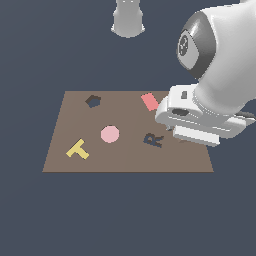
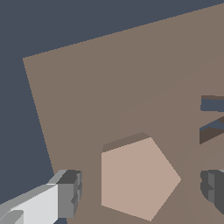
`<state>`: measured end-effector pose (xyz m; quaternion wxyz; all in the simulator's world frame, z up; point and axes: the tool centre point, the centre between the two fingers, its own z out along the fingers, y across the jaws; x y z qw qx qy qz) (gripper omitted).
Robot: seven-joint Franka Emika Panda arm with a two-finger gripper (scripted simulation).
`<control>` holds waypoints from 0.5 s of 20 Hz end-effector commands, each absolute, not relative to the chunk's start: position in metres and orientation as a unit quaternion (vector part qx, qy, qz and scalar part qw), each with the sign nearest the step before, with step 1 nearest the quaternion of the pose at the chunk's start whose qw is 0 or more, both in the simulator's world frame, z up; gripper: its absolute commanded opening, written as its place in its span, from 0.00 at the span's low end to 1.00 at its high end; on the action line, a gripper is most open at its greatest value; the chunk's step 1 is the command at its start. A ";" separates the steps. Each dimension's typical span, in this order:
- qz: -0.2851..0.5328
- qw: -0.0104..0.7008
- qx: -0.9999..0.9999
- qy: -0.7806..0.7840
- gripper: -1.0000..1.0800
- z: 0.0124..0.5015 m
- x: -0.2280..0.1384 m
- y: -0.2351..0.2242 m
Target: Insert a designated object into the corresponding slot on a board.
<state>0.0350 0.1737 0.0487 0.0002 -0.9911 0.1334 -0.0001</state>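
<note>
Tan pentagon block (image 2: 138, 179) lies flat on the board (image 2: 131, 78), near its corner | gripper (image 2: 142, 194) jaws apart, straddling it, seemingly for a grasp | slot (image 1: 93, 101) lies well apart, across the board

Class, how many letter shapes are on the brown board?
2. A yellow T lies near the board's lower corner at the exterior view's left; a dark R lies right of the pink disc. The arm may hide more.
</note>
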 end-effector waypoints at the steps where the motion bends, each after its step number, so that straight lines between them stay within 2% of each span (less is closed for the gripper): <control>1: 0.000 0.000 -0.991 0.134 0.96 0.044 0.035 0.173; 7: 0.000 0.000 -0.991 0.134 0.96 0.030 0.035 0.173; 8: 0.000 0.000 -0.991 0.134 0.00 0.030 0.035 0.173; 10: 0.000 0.000 -0.991 0.134 0.00 0.030 0.035 0.173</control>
